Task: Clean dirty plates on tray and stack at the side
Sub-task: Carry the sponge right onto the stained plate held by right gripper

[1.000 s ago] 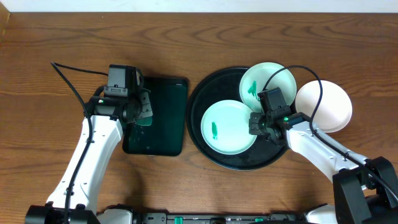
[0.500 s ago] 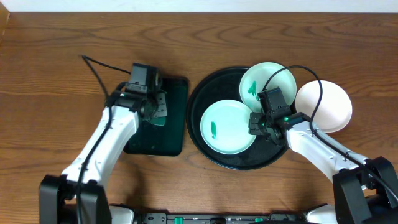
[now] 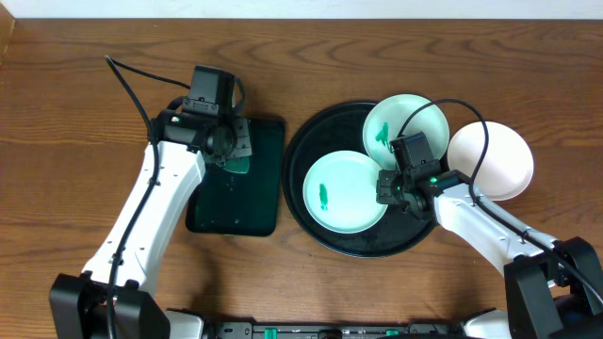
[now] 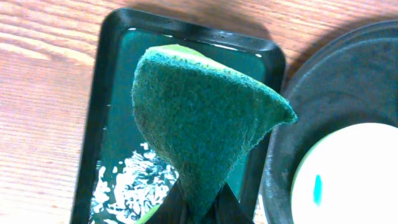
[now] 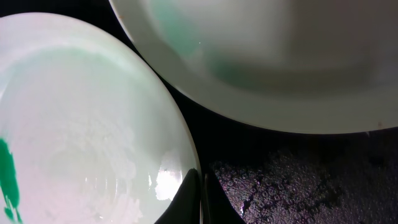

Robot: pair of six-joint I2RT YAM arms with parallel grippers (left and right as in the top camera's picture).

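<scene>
Over the last second the left gripper has swung from the left edge of the green tray toward its right side and a little toward the far end. It carries a folded dark green scouring sponge, which its jaws pinch at the lower corner. The sponge hangs clear above the wet floor of that tray, with the black tray just beside it. This suggests the sponge has been picked up, perhaps wetted, and that the next move is across to the plates. The right arm has not moved at all. The right gripper has its jaws closed to a point at the right rim of the front plate, which lies on the black tray with a green smear near its middle. A second plate with green marks sits at the far right of the tray, tilted up on the rim. A third plate, which looks clean, lies on the table just off the tray's right side. No scrubbing has begun on the two smeared plates. The right wrist view does not show whether the closed jaws pinch the front plate's rim or only press against it. From overhead the left arm covers much of the sponge. In the left wrist view the sponge hides the jaws' tips and part of the green tray.
</scene>
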